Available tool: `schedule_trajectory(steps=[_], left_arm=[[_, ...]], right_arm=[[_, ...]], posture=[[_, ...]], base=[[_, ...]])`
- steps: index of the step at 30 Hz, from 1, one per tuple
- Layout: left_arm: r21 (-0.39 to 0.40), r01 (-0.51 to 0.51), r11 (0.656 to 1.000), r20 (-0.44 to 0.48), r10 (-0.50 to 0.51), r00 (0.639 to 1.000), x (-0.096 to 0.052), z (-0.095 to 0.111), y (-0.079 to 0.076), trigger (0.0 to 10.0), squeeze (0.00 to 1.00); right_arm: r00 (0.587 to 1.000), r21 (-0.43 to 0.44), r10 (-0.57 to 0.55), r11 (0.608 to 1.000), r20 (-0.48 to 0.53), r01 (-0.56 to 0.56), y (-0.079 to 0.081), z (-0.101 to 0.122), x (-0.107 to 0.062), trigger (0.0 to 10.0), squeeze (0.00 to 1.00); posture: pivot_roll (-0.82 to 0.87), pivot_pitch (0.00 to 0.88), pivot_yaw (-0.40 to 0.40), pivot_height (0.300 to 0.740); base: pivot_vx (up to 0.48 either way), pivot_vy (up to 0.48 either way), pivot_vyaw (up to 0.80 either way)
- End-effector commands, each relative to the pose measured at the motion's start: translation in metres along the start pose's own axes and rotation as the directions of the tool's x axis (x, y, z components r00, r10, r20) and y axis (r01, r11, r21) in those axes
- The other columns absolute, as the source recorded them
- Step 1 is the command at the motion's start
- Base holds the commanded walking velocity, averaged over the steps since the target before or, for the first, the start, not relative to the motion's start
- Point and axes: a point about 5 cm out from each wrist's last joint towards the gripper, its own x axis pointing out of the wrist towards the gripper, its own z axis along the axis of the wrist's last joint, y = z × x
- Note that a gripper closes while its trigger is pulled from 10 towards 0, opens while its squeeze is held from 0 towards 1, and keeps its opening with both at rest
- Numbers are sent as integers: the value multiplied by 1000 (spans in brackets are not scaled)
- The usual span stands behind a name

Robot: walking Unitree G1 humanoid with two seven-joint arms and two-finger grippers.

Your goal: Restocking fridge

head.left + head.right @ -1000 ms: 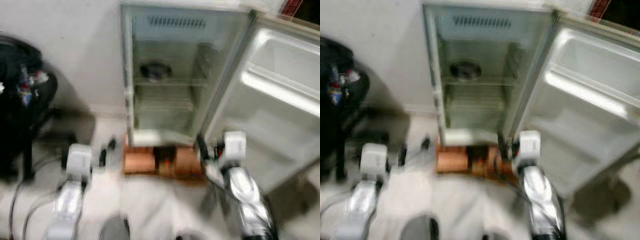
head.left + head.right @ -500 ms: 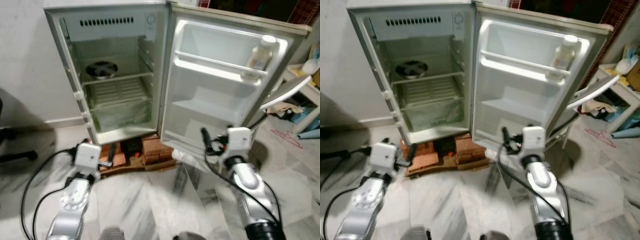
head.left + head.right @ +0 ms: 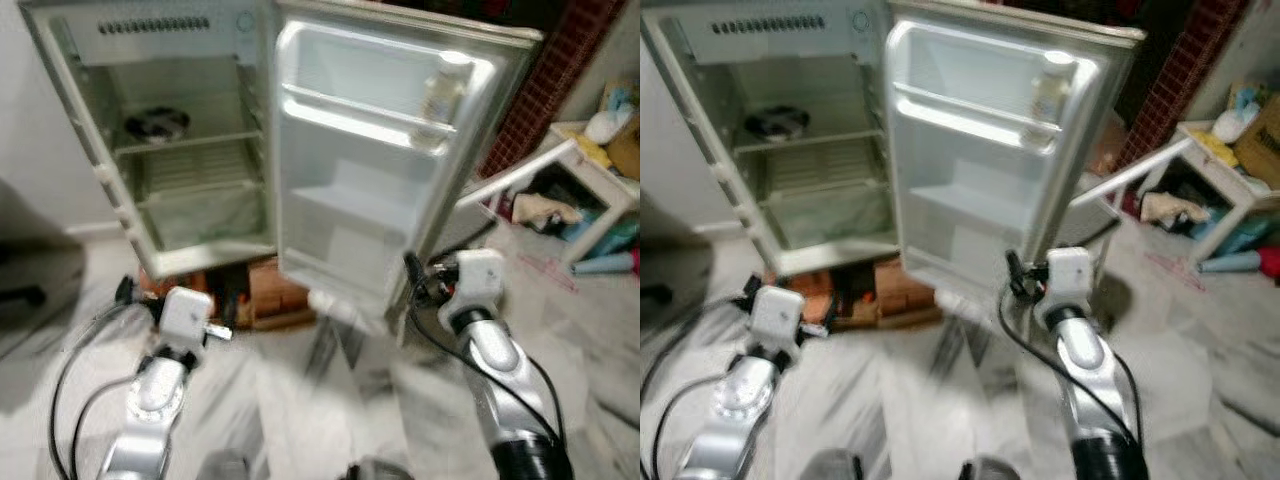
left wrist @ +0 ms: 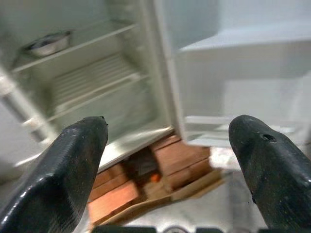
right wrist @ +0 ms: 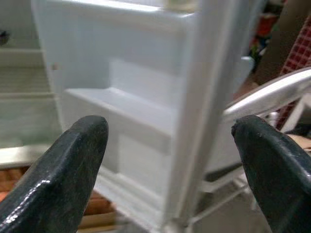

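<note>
A small fridge (image 3: pixel 150 28) stands open on bricks (image 3: pixel 268 296). A metal bowl (image 3: pixel 152 122) sits on its upper wire shelf. The door (image 3: pixel 345 215) is swung wide, with a pale bottle (image 3: pixel 441 88) on its top shelf. My left gripper (image 4: pixel 170 127) is open and holds nothing, low before the fridge's foot. Facing the door's lower shelves and edge, my right gripper (image 5: pixel 170 127) is open and holds nothing too. Both silver arms, the left arm (image 3: pixel 160 385) and the right arm (image 3: pixel 492 352), reach forward over the floor.
A low white table (image 3: pixel 565 160) with cloths and clutter stands to the right, beside a red tiled wall (image 3: pixel 545 85). Black cables (image 3: pixel 70 365) trail on the marble floor at the left. A dark object (image 3: pixel 25 295) lies at the far left.
The whole picture has swung, so the camera has turned right: the fridge now sits farther left and the white table has come into view. Both grippers stay open, but have moved and turned a little.
</note>
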Motion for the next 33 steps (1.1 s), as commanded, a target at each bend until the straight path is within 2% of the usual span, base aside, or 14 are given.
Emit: schedule_trajectory(steps=[1, 10, 18, 28, 29, 33], left_arm=[[18, -7, 1000, 4, 7, 1000, 0, 1, 7, 10000, 0], [16, -6, 1000, 1, 6, 1000, 0, 1, 7, 10000, 0], [12, -17, 1000, 0, 17, 1000, 2, 1, 11, 10000, 0], [9, -17, 1000, 2, 17, 1000, 3, 2, 10, 10000, 0], [-16, -5, 1000, 6, 5, 1000, 2, 1, 6, 10000, 0], [-10, -2, 1000, -3, 2, 1000, 0, -1, 5, 10000, 0]], right_arm=[[999, 24, 41, 999, 30, -42, 8, 7, 5, 10000, 0], [995, 30, 86, 996, 41, -87, 10, 8, 7, 10000, 0], [991, 21, 123, 992, 52, -125, 16, 10, 8, 10000, 0], [993, 17, 98, 995, 61, -99, 13, 11, 10, 10000, 0], [994, 18, 95, 995, 61, -97, 12, 11, 10, 10000, 0], [993, 18, 97, 995, 61, -98, 12, 11, 10, 10000, 0]], posture=[[74, 38, -39, 740], [80, 36, -39, 740], [84, 31, -39, 740], [85, 33, -36, 740], [85, 34, -35, 740], [85, 35, -35, 740]], base=[[251, -405, 0], [308, -357, 150], [458, 0, 689], [478, 0, 0], [0, 0, 0], [0, 0, 0]])
